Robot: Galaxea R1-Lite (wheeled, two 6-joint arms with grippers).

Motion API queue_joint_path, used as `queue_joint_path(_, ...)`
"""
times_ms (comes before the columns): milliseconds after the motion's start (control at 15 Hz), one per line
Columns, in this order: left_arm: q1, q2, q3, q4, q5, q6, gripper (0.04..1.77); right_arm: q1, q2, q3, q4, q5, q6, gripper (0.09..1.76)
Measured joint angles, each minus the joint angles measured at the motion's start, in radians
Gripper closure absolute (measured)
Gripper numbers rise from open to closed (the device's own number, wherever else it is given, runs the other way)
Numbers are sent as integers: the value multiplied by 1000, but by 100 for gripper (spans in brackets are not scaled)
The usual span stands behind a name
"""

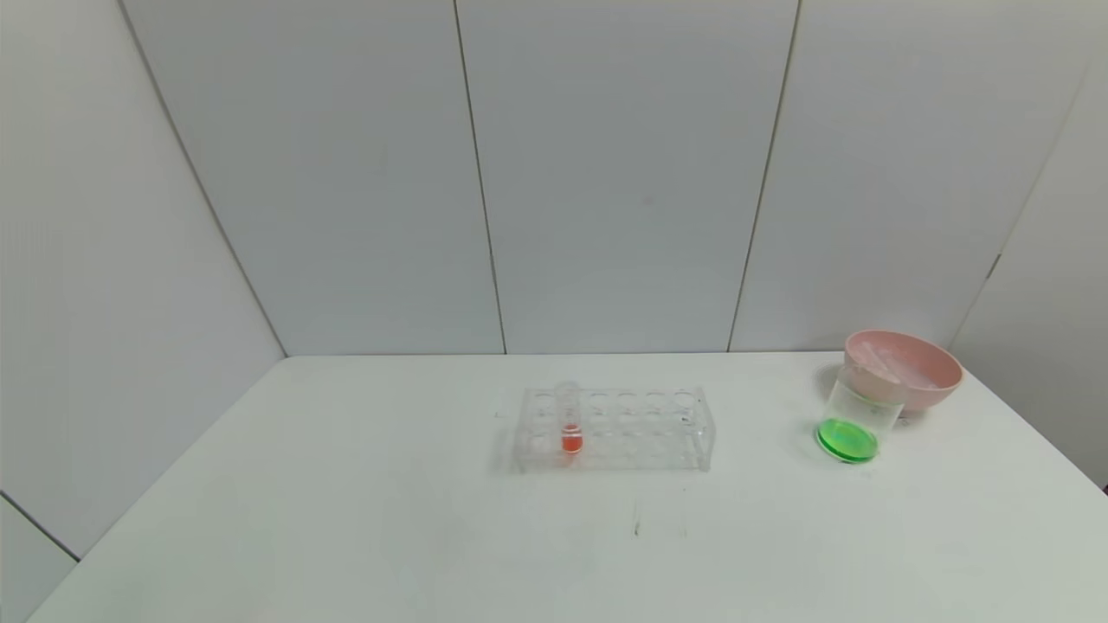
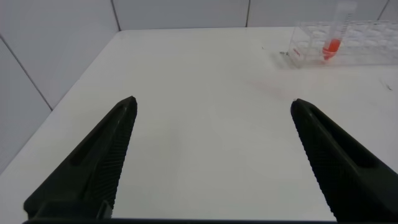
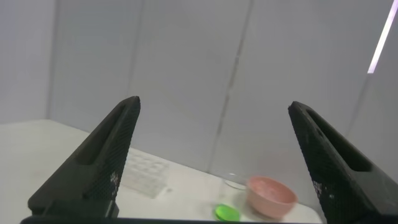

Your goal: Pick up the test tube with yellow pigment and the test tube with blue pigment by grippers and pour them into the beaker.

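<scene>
The beaker point(image 1: 859, 414) stands at the right of the table point(image 1: 346, 519), touching the pink bowl, with green liquid in its bottom. It also shows in the right wrist view point(image 3: 231, 190). No tube with yellow or blue liquid is in view. My left gripper point(image 2: 213, 101) is open and empty, low over the table's left part, well short of the rack. My right gripper point(image 3: 214, 102) is open and empty, held off from the beaker and bowl. Neither gripper shows in the head view.
A clear many-holed rack point(image 1: 615, 428) stands mid-table and holds one tube with red-orange liquid point(image 1: 570, 426), also seen in the left wrist view point(image 2: 334, 38). A pink bowl point(image 1: 939, 385) stands at the back right with clear slim shapes inside. Grey wall panels enclose the table.
</scene>
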Motion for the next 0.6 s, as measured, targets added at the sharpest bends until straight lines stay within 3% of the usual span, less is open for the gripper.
queue_joint_path(133, 0, 0, 0, 0, 0, 0, 5, 3, -41, 88, -1, -106, -94, 15)
queue_joint_path(267, 0, 0, 0, 0, 0, 0, 5, 3, -61, 187, 25, -155, -136, 15)
queue_joint_path(533, 0, 0, 0, 0, 0, 0, 5, 3, -71, 242, 359, -218, -134, 14)
queue_joint_path(600, 0, 0, 0, 0, 0, 0, 5, 3, -72, 244, 399, -237, -83, 14)
